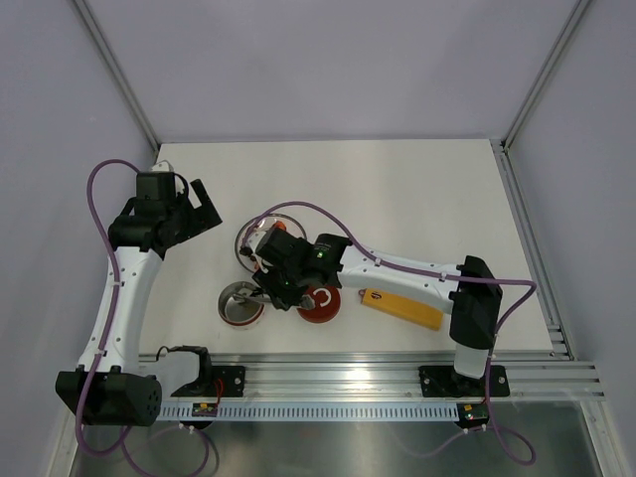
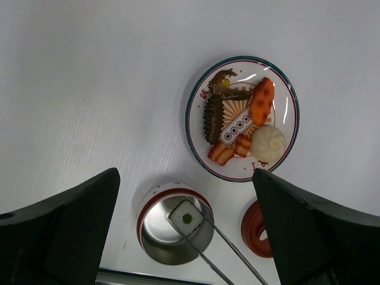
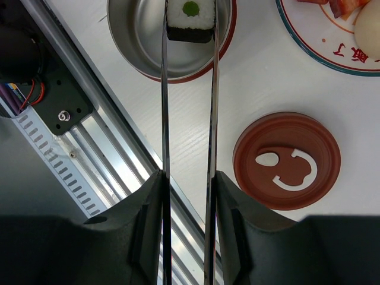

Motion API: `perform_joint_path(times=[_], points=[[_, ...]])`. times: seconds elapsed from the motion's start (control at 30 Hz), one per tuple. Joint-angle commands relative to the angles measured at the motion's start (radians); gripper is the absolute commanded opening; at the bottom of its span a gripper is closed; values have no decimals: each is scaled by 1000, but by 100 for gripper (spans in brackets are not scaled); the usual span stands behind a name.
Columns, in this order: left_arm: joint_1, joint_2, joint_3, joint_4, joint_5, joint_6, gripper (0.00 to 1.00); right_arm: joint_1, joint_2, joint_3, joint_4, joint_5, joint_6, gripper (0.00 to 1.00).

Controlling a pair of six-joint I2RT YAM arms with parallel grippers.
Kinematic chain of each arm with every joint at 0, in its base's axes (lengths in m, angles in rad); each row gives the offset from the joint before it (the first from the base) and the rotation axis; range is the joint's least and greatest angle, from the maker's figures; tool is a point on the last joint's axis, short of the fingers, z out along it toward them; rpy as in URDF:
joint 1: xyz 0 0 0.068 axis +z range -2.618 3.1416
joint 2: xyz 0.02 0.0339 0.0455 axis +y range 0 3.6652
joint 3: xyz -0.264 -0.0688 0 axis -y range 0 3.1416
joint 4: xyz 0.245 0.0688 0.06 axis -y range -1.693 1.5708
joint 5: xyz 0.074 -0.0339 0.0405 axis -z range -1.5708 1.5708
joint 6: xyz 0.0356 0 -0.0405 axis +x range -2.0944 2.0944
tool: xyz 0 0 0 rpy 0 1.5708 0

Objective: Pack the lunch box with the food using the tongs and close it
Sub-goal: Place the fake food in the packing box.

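Holding the tongs (image 3: pixel 164 119), the right gripper (image 3: pixel 187 193) has its 2 fingers (image 3: pixel 148 205) clamped on the 2 thin arms, pressing them nearly parallel. The tips pinch 1 sushi roll piece (image 3: pixel 190 16), white rice with a green centre and a dark wrap.

Position: in the right wrist view the roll sits at the top centre of the frame, inside the outline of the lunch box (image 3: pixel 133 41). Whether it touches the steel floor I cannot tell. The lid (image 3: pixel 287 160) lies face up at the lower right, apart from the box. In the top view the box is at lower centre, just left of the lid.

Left gripper (image 1: pixel 206 209): fingers wide apart, empty, at the upper left of the top view.

Still on the plate (image 2: pixel 240 68): a cream bun (image 2: pixel 268 143), an orange fried piece (image 2: pixel 262 101), a dark ridged piece (image 2: pixel 213 119), 2 orange-striped cuts (image 2: pixel 221 153) and a small brown piece (image 2: pixel 224 76).

Judgement: the step in hand is dropping piece 1, so the task is early.
- Lower until the roll is close to the floor; a high drop could bounce it out.
- Keep both tips clear of the rim.
- Ease the grip only enough for the tongs to spring apart, not so far that they slip.
- Set the roll toward 1 side to leave room for the rest.
- Lift straight up before swinging to the plate.
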Motion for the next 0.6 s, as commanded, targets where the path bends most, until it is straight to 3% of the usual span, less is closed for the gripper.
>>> perform_joint_path(times=[0.0, 0.1, 0.3, 0.57], points=[[7, -10, 2, 28, -5, -6, 99, 14, 5, -2, 65, 23, -24, 30], [6, -10, -1, 31, -5, -6, 99, 13, 16, -8, 72, 23, -19, 34], [6, -10, -4, 31, -5, -6, 99, 19, 23, -5, 74, 14, -18, 49], [6, -12, -2, 31, -3, -4, 99, 19, 3, 7, 74, 15, -16, 58]])
